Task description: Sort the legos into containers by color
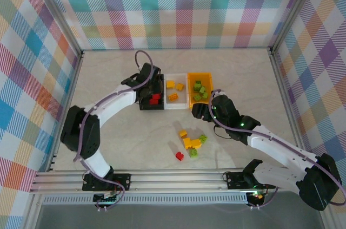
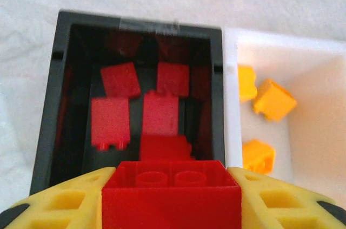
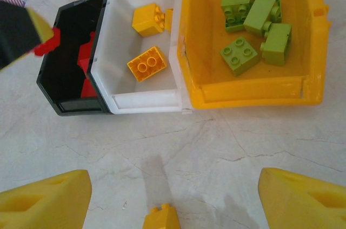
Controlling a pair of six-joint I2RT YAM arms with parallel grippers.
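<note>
While my left gripper pinches a red brick, the black bin lies directly beneath, slightly ahead.

Left arm, right arm: white links, black joints, purple cable alongside. Fingers yellow, with cut-out pockets.

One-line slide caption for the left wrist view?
Left gripper holds a red brick over the black bin of red bricks, next to the white bin holding yellow bricks.

black bin: red legos | white bin: yellow legos | orange bin: green legos
</note>
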